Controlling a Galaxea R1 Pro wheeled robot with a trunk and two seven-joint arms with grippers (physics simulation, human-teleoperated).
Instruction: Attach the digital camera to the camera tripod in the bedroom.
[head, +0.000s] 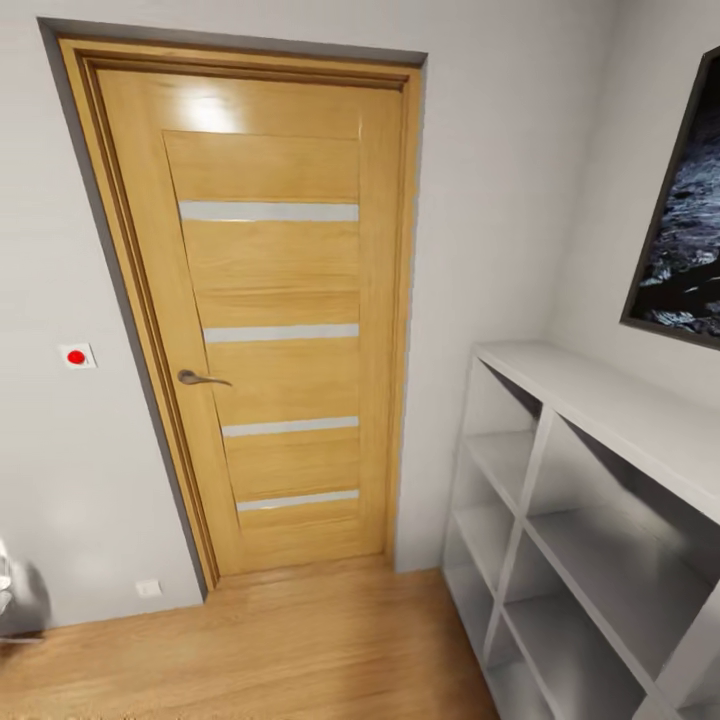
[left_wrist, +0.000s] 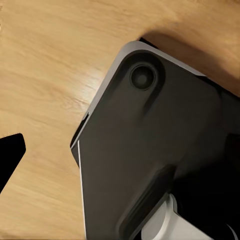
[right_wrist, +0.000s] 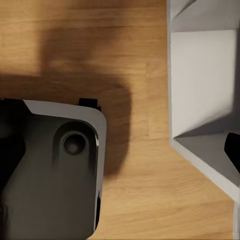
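Head view: a closed wooden door with a lever handle faces the robot, a white shelf unit along the wall beside it and a dark framed picture above that. Judged from this, the robot is in transit, hunting for the camera and tripod, neither located in these pictures; the next move likely calls for turning the base or getting past the door. Wrist views add what the head camera lacks: plank floor and the robot's dark base below the left arm, the base near the shelf's corner below the right. Whether either pincer is spread or pressed together cannot be told.
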